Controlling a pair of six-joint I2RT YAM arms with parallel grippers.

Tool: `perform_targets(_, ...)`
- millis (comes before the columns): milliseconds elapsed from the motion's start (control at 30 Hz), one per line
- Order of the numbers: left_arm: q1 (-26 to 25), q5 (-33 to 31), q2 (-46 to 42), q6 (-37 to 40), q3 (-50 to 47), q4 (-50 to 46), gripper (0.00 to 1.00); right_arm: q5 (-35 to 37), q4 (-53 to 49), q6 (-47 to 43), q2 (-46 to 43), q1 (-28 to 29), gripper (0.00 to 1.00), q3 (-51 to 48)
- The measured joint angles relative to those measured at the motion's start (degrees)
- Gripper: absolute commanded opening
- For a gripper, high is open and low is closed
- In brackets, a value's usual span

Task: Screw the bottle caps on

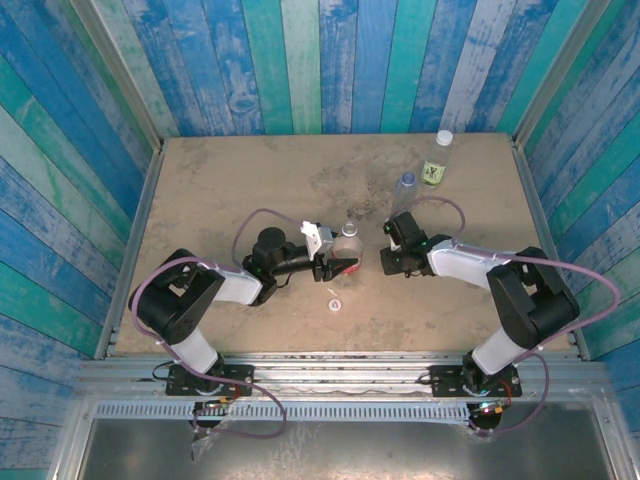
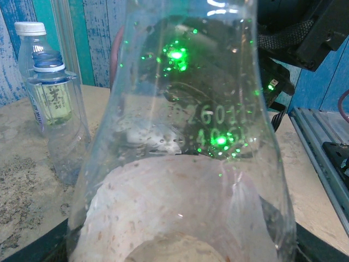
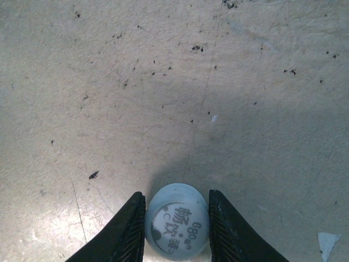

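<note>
Nearest the arm bases, low in the top view, 1 loose cap lies on the bare tabletop, just below the 2 hands.

The right hand has its fingers pressed against both sides of another cap, which lies flat on the tabletop, top face up. Its print reads "680" beside Chinese characters.

The left hand is closed around the body of the red-labelled bottle. The bottle stands upright, long axis vertical, and its mouth seems uncapped. Faint digits on the clear wall read roughly "601" over "40".

In the top view the bottle sits just left of the right hand, so the pinched cap likely has to be lifted and carried a short way left onto the mouth. The right arm is the nearer one for that.

Farther back, upper right of the frame, the plain bottle stands open. Beyond it stands the green-labelled bottle, already wearing a white cap; its label is too small to read.
</note>
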Motion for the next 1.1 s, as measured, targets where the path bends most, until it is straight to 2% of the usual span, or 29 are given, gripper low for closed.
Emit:
perform_targets(167, 0.0, 0.0, 0.0, 0.0, 0.0, 0.0, 0.65, -0.6, -3.9, 0.0, -2.6, 0.0, 0.31, 0.9)
perform_targets(400, 0.0, 0.0, 0.0, 0.2, 0.0, -0.1, 0.66, -2.4, -13.7, -1.2, -6.8, 0.0, 0.32, 8.3)
perform_targets(833, 0.0, 0.0, 0.0, 1.1, 0.4, -1.0, 0.66, -7.8, -37.2, -6.1, -9.1, 0.8, 0.33, 31.8)
perform_targets(1100, 0.0, 0.0, 0.0, 1.3, 0.6, -1.4, 0.66, -6.6, -48.3, -7.7, -7.4, 5.7, 0.33, 49.1)
